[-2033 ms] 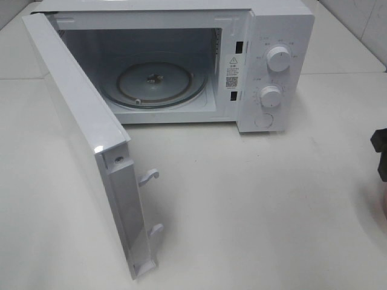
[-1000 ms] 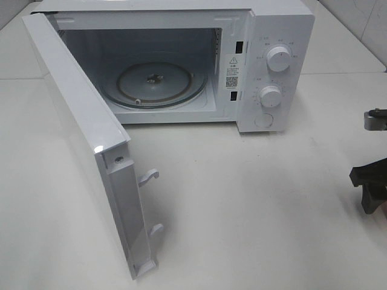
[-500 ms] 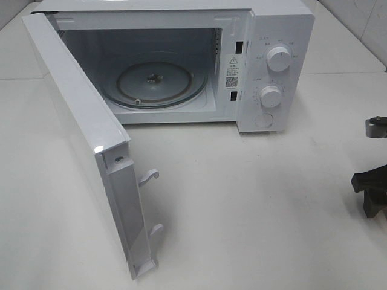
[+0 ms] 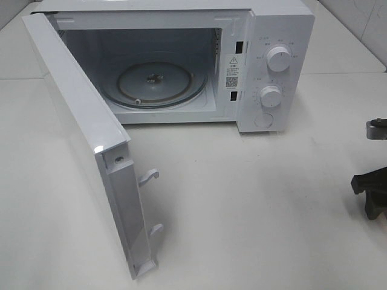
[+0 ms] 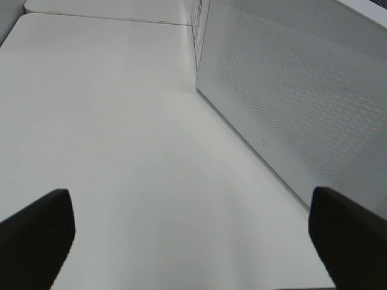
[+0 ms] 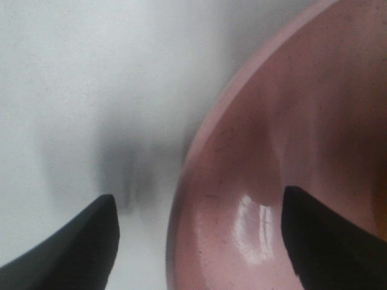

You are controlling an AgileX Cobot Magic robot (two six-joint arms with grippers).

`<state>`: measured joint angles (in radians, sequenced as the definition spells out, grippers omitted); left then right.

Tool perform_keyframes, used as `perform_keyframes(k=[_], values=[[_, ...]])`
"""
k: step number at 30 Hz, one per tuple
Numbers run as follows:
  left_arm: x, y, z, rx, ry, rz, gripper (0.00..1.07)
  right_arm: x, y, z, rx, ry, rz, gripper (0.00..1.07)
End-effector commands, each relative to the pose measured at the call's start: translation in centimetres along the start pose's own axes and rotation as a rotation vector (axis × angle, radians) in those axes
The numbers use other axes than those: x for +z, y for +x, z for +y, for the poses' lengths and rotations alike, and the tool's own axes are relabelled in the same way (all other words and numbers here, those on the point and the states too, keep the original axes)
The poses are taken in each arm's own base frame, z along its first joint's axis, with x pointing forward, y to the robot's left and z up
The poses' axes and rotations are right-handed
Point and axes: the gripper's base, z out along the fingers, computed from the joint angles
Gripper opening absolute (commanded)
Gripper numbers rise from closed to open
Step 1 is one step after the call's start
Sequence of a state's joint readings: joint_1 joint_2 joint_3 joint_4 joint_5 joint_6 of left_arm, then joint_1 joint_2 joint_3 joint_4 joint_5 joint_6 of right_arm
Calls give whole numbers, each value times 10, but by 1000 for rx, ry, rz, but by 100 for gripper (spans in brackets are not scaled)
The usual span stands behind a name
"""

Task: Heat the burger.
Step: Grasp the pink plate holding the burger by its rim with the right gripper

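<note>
One broad white table [image 4: 272, 229] carries the whole scene, with the white microwave [image 4: 284, 24] at its far side, the door [image 4: 72, 115] swung wide across the left half, and the glass turntable [image 4: 175, 84] bare inside. At the table's right edge the pink plate [image 6: 290, 121] lies under the right gripper [image 6: 199, 202], whose jaws stand apart astride the plate's rim. One finger is over the glossy inside and the other over bare table, with nothing clamped. The left gripper [image 5: 190, 199] hovers beside the open door's perforated face, jaws spread wide and empty. Only an orange edge of what is presumably the burger shows on the plate, at the right edge of the right wrist camera's frame. Several things could go wrong from here. A pinch on so slick and thin a rim may slip, tilting the plate and rolling the burger off during the carry. A plate held by one edge could sag as it crosses the table. It may also catch the cavity's sill or land off-centre on the turntable. The door, jutting far out, could be knocked by either arm.
</note>
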<state>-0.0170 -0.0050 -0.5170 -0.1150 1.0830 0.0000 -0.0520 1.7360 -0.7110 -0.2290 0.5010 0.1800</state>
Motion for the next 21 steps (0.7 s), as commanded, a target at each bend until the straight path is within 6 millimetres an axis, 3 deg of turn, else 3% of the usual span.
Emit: perform_keyframes(k=[1, 11, 12, 14, 15, 16, 17, 21], values=[[-2, 0, 0, 1, 4, -31, 98, 1, 3, -2, 1, 7, 25, 64], [-2, 0, 0, 1, 4, -31, 98, 1, 5, -2, 6, 8, 41, 56], [-2, 0, 0, 1, 4, -31, 98, 1, 5, -2, 6, 9, 45, 49], [-2, 0, 0, 1, 4, -31, 98, 1, 6, -2, 7, 10, 50, 45], [-2, 0, 0, 1, 4, -31, 98, 1, 6, -2, 7, 10, 53, 37], [-2, 0, 0, 1, 4, -31, 98, 1, 6, -2, 7, 10, 53, 37], [-2, 0, 0, 1, 4, -31, 98, 1, 6, -2, 11, 8, 55, 27], [-2, 0, 0, 1, 4, -31, 98, 1, 7, -1, 22, 2, 61, 16]])
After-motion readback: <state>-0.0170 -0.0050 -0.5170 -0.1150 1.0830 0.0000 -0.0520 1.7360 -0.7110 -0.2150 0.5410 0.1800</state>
